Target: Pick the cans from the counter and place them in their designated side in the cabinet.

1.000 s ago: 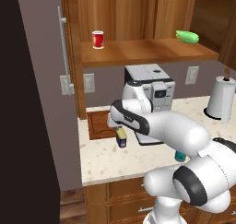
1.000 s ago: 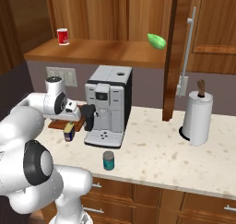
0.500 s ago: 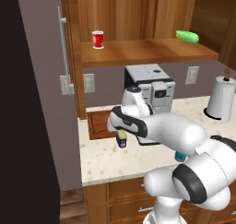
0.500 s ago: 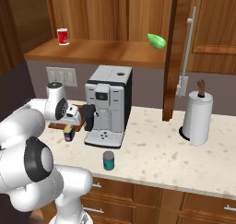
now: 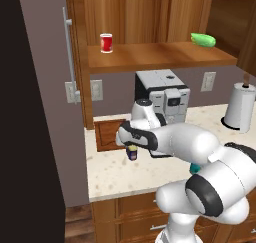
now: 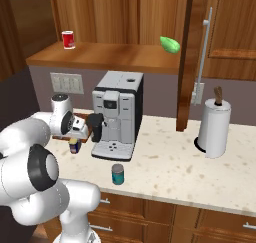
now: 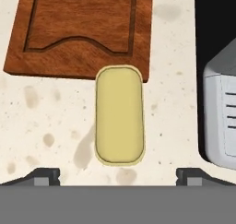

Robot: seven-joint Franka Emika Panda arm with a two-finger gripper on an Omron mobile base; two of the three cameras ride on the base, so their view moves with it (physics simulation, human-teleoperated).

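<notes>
Two cans to move, neither moved yet. Dark blue can (image 7: 119, 115) directly under the gripper (image 7: 118, 176), yellow top centred between the two finger tips (image 7: 45, 176) in the hand view, standing upright on the counter (image 7: 55, 126). Jaws spread wide, nothing held, both tips clear of the can's sides. Same can (image 5: 132, 152) seen just below the hand in the left base view, and (image 6: 75, 146) in the right base view. Cutting board (image 7: 83, 29) just beyond the can, ahead of the gripper; coffee machine (image 7: 221, 121) off to one side of the tool, near but apart.

Teal can (image 6: 118, 174) well behind the gripper, nearer the robot's base, at the counter's front edge, untouched. Partly hidden by the arm in the left base view (image 5: 194, 169).

Cabinet (image 5: 160, 57) high above the gripper, shelf board carrying only a red can (image 5: 106, 42) at one end and a green object (image 5: 203, 39) at the other, with a plain stretch between. No task can up there.

Judged progress: none of the placing done. Current step judged as the approach to the first grasp, aligned over the blue can. Left to do: lower, close on it, lift to the shelf, release on its side, then repeat for the teal one. Which side belongs to which can, cannot tell.
</notes>
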